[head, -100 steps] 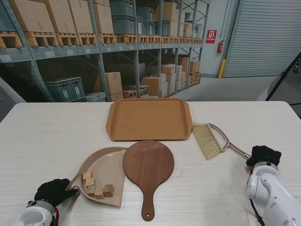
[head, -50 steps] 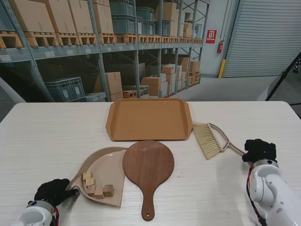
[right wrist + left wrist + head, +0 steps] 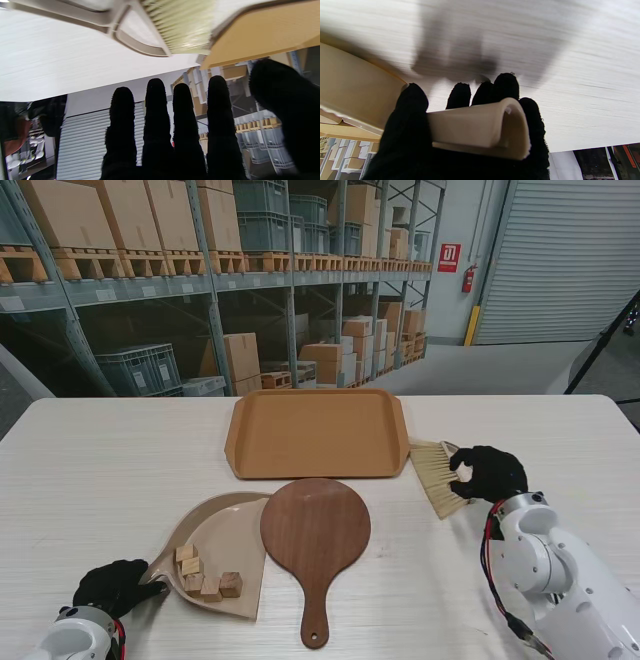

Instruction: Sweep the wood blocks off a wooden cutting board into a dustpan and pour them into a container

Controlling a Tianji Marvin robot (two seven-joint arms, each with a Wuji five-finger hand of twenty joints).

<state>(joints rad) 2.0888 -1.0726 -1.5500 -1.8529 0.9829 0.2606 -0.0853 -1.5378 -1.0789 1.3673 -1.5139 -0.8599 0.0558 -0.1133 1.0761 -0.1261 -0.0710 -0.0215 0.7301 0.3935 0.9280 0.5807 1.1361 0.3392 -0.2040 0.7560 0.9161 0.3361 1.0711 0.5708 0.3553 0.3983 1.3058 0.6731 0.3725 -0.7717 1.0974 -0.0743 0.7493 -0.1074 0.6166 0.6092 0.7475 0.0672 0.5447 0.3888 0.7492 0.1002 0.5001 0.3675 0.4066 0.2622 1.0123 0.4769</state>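
Here, left hand [image 3: 112, 586] grips dustpan [image 3: 222, 548] handle; right hand [image 3: 487, 472] spread, empty, over brush [image 3: 438, 476]. No legible writing.

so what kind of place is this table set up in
Most likely a warehouse. Behind the white table stand tall steel racks loaded with cardboard boxes and grey crates, and there is a roll-up shutter door on the right.

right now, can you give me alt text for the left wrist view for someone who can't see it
A black-gloved left robot hand grips the rounded beige handle of a dustpan, its fingers wrapped round it and its fingertips reaching toward a pale wood-grain table. The pan's tan body spreads off to one side, and the hand's blurred shadow falls on the table.
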